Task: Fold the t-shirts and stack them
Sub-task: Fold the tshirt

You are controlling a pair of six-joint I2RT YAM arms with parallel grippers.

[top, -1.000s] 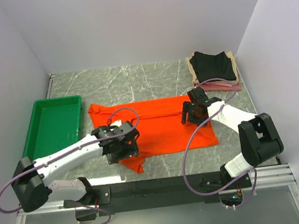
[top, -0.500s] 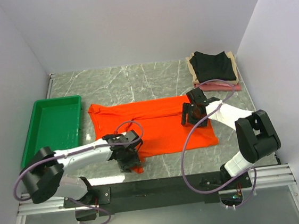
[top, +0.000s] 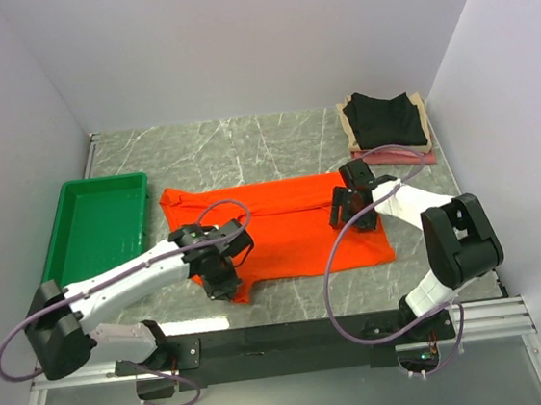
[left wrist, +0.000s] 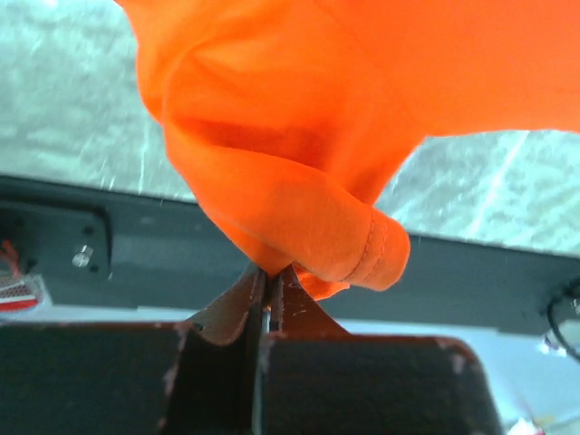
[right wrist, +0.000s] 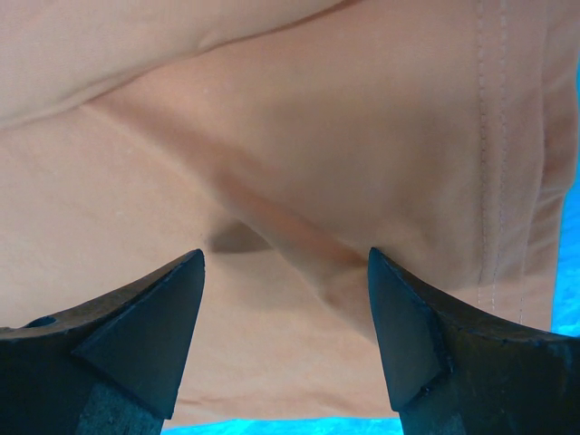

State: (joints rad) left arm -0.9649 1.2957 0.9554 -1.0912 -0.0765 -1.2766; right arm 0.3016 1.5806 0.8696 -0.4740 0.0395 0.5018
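so my left gripper [left wrist: 269,272] pinches near-left corner of orange t-shirt [top: 287,222]; long axis runs rightward under my right gripper [right wrist: 285,258], jaws spread.

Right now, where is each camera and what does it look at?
Top camera: high behind the robot, looking down on the table, both arms and orange t-shirt.
Left wrist camera: on the left arm, looking along the left fingers, shut on orange cloth.
Right wrist camera: looking down between the open right fingers at cloth.
All share the orange t-shirt.
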